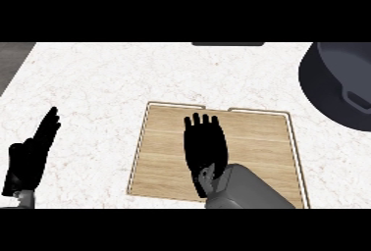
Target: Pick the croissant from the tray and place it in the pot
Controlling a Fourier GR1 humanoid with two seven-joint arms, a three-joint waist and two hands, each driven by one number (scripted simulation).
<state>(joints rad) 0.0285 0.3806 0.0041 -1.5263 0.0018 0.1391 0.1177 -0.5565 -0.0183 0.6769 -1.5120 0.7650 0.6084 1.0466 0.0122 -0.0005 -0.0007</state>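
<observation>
One view only, from the head, steeply down onto the speckled white counter.

Right hand lay over the middle of the wooden tray, palm down, fingers straight and spread, pointing away from the robot; its grey forearm entered from the lower edge. It held nothing that could be seen. Left hand stood at the left edge of the view, off the tray, fingers up and relaxed: resting, not engaged.

Croissant: not visible anywhere in the view. The bare parts of the tray showed only wood grain, so, if present, it most likely sat beneath the right palm and fingers. Could not confirm.

Dark pot sat at the upper right, cut by the view's edge, well apart from the hand and beyond the tray's far right corner. A handle lug showed on its near side.

Judgement on the step: this looked like the approach or the start of the grasp. To do it well, the hand should settle squarely over the pastry before curling, with fingers and thumb closing on opposite flanks rather than across a tip. A straight lift clear of the tray's raised lip should come before any sideways travel. The carry runs up and right; release should happen above the pot's opening, clear of rim and lug.
</observation>
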